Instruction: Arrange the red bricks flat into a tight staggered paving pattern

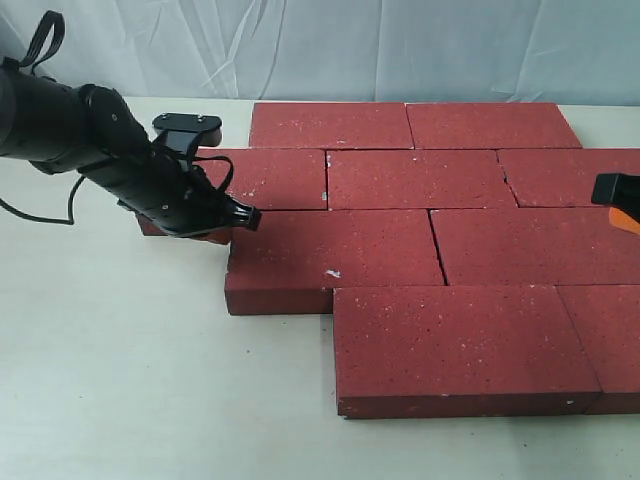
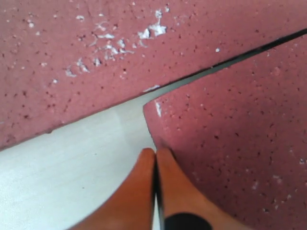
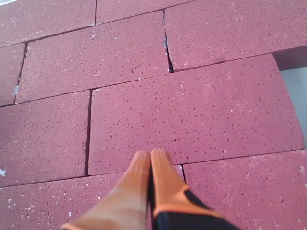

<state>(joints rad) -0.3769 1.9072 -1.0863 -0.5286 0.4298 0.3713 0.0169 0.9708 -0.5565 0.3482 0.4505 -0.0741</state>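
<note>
Several dark red speckled bricks [image 1: 430,180] lie flat in staggered rows on the white table [image 1: 120,380]. My left gripper [image 1: 225,232] is shut and empty, its orange tips [image 2: 155,152] resting at the left end corner of the third-row brick [image 1: 335,260], close under the second-row brick [image 1: 270,178]. A narrow wedge of table shows between those two bricks [image 2: 124,115]. My right gripper [image 1: 618,200] is shut and empty at the right edge, hovering over the paved bricks; its tips [image 3: 152,154] sit above a seam between bricks [image 3: 192,115].
A pale blue cloth backdrop [image 1: 400,50] hangs behind the table. The front-row brick [image 1: 450,345] juts toward the table's near edge. The left arm's black body [image 1: 90,140] and its cable lie over the left part of the table.
</note>
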